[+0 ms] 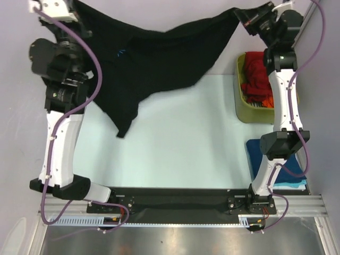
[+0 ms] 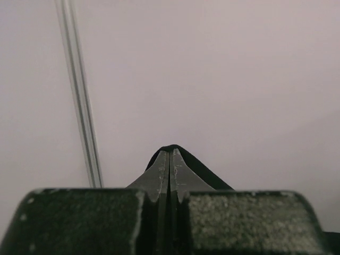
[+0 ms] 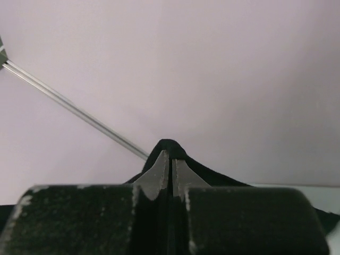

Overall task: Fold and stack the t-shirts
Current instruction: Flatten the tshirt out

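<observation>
The black t-shirt [image 1: 154, 58] with a small light-blue chest print [image 1: 121, 52] hangs stretched between both grippers at the far side of the table, a corner drooping toward the middle. My left gripper [image 1: 74, 6] is shut on its left end; black cloth [image 2: 191, 162] shows at the closed fingertips in the left wrist view. My right gripper [image 1: 240, 17] is shut on its right end; cloth [image 3: 169, 146] bulges over the closed tips in the right wrist view. Red and orange t-shirts [image 1: 256, 79] lie in the bin. Folded dark blue and teal t-shirts [image 1: 256, 154] lie at the right near edge.
The olive-green plastic bin [image 1: 243, 109] stands at the right side of the table. The pale table top [image 1: 186, 143] spreads under the hanging shirt. Both wrist views face a plain wall with a thin rail [image 2: 79, 95].
</observation>
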Controlling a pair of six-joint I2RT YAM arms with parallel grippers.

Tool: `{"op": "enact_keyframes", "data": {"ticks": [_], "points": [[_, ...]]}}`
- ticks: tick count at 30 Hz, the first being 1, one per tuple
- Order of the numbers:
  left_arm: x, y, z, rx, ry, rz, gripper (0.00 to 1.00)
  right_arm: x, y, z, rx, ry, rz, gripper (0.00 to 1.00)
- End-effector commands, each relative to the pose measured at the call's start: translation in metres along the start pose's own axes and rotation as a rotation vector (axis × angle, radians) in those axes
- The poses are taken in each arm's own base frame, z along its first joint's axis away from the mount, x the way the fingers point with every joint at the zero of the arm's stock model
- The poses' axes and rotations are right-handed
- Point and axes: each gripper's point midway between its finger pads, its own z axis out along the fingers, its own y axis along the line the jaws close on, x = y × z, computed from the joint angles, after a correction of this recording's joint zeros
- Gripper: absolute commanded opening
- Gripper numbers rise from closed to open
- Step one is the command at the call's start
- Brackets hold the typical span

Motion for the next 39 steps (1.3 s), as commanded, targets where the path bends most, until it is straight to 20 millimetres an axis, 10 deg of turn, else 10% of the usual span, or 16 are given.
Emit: {"op": "enact_keyframes", "data": {"ticks": [1,5,8,9,10,11,12,15,22,32,33,36,37,39], "points": [[-0.084,0.033,-0.014,-0.046,-0.226,-0.007,0.0,-0.04,0.031,-0.017,-0.097,-0.067,0.006,0.0],[-0.067,0.048,-0.037,-0.099,-0.158,-0.071,0.0,-0.032,0.03,-0.033,-0.078,-0.042,0.017,0.0],[-0.014,0.048,-0.068,-0.102,-0.008,-0.156,0.0,0.002,0.01,-0.056,-0.004,0.038,0.032,0.0],[0.038,0.038,-0.078,-0.085,0.106,-0.167,0.0,0.004,0.027,-0.079,-0.014,0.035,0.015,0.0],[0.059,0.036,-0.096,-0.08,0.168,-0.203,0.0,0.047,-0.018,-0.086,0.081,0.111,0.064,0.0],[0.058,0.037,-0.122,-0.081,0.174,-0.326,0.0,0.064,-0.029,-0.098,0.112,0.134,0.072,0.0],[0.111,0.03,-0.145,-0.087,0.295,-0.353,0.0,0.085,-0.027,-0.109,0.117,0.165,0.078,0.0],[0.169,0.027,-0.199,-0.132,0.428,-0.488,0.0,0.142,-0.067,-0.152,0.244,0.25,0.115,0.0],[0.111,0.035,-0.155,-0.093,0.27,-0.404,0.0,0.106,-0.043,-0.147,0.193,0.157,-0.017,0.0],[0.049,0.039,-0.046,-0.095,0.007,-0.228,0.0,0.031,-0.04,-0.033,0.073,-0.021,-0.038,0.0],[0.033,0.043,-0.034,-0.098,-0.039,-0.228,0.0,0.043,-0.068,-0.011,0.098,0.003,-0.016,0.0],[0.017,0.043,0.004,-0.094,-0.13,-0.228,0.0,0.006,-0.033,0.018,-0.016,-0.074,-0.016,0.0],[0.006,0.044,0.012,-0.089,-0.178,-0.235,0.0,0.018,-0.06,0.04,0.004,-0.06,0.007,0.0],[-0.003,0.045,0.039,-0.082,-0.237,-0.253,0.0,-0.022,-0.014,0.046,-0.108,-0.159,-0.022,0.0]]}}
